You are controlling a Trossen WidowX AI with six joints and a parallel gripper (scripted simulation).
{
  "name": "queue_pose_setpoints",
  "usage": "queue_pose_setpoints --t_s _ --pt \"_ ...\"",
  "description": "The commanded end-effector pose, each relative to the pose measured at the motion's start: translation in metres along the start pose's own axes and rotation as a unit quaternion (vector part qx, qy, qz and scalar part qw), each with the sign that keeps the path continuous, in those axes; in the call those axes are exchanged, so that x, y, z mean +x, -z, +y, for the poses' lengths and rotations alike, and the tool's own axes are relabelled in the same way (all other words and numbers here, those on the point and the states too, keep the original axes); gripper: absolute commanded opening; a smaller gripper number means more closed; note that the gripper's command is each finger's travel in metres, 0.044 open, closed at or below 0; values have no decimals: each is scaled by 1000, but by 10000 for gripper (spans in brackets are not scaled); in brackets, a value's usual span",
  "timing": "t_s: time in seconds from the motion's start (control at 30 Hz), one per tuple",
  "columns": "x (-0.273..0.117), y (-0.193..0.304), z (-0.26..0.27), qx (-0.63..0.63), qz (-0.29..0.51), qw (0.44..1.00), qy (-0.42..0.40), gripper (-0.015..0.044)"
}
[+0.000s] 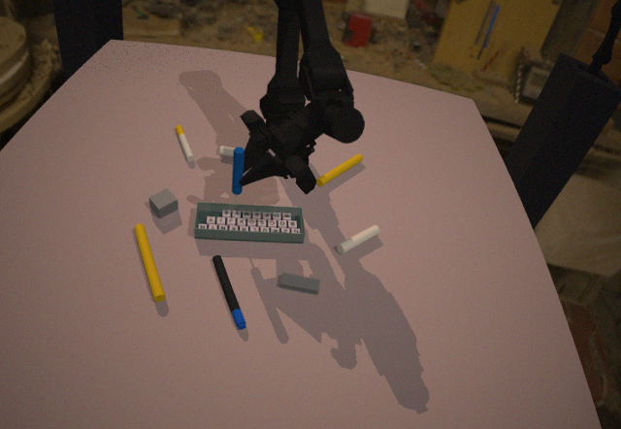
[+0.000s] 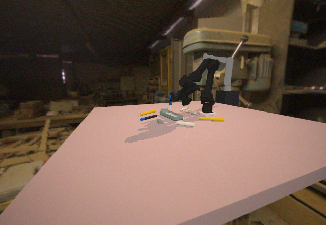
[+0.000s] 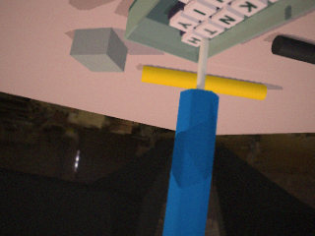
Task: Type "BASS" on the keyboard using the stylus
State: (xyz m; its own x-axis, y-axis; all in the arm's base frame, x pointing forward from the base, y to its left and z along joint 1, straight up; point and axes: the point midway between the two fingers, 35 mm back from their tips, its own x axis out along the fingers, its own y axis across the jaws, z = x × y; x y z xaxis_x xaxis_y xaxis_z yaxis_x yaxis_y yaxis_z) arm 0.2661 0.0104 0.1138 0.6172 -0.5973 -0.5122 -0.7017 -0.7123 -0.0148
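A blue stylus [image 1: 238,171] [image 2: 170,97] [image 3: 196,143] with a thin pale tip stands nearly upright, tip down. My gripper [image 1: 241,175] [image 2: 171,97] is shut on it. A green-framed keyboard [image 1: 249,237] [image 2: 171,115] [image 3: 184,49] with white lettered keys lies on the pink table. In the top view the stylus tip shows just above the keyboard's back rim, left of its middle. In the wrist view the tip overlaps the near corner of the keyboard by the H and T keys. The tip looks raised clear of the keys, touching none.
A grey block [image 1: 163,202] [image 3: 98,49] stands left of the keyboard, a yellow stick [image 1: 149,262] [image 3: 231,87] in front of it. A black pen with a blue cap [image 1: 228,286] and a flat grey bar [image 1: 299,283] lie in front. A white stick [image 1: 358,239] and another yellow stick [image 1: 340,170] lie right.
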Motion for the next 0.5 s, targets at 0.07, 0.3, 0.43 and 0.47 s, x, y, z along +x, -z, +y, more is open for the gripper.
queue_pose_setpoints --t_s 0.07,0.3,0.43,0.47 --pt "9 7 14 -4 11 1000 1 0" --pt "16 -6 15 -4 10 1000 0 0" --pt "19 -10 15 -4 9 1000 0 0" --pt "19 -10 15 -4 9 1000 0 0"
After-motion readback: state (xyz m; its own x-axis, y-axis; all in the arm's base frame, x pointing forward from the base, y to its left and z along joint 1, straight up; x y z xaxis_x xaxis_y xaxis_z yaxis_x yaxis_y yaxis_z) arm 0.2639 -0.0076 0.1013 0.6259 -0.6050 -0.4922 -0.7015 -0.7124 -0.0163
